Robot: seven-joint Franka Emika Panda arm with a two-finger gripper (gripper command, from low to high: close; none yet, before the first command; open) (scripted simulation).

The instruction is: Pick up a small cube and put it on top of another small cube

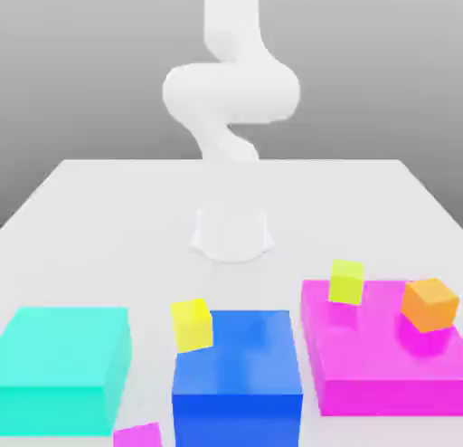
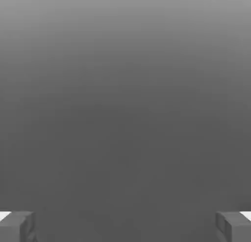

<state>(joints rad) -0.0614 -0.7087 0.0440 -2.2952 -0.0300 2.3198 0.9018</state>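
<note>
Claw (image 2: 125, 227) wide open, nothing between.

In the exterior view, the bottom edge cuts off the magenta cube (image 1: 137, 437), leaving its lower part unseen, and crops the lower front of the blue block (image 1: 237, 364). The left edge clips the turquoise block (image 1: 68, 355), the right edge the magenta slab (image 1: 380, 346). The white arm (image 1: 231, 92) runs out past the top edge.

Yellow cube (image 1: 193, 326), lime cube (image 1: 346, 282), orange cube (image 1: 429, 306), magenta cube (image 1: 137, 436) — all lie apart.
</note>
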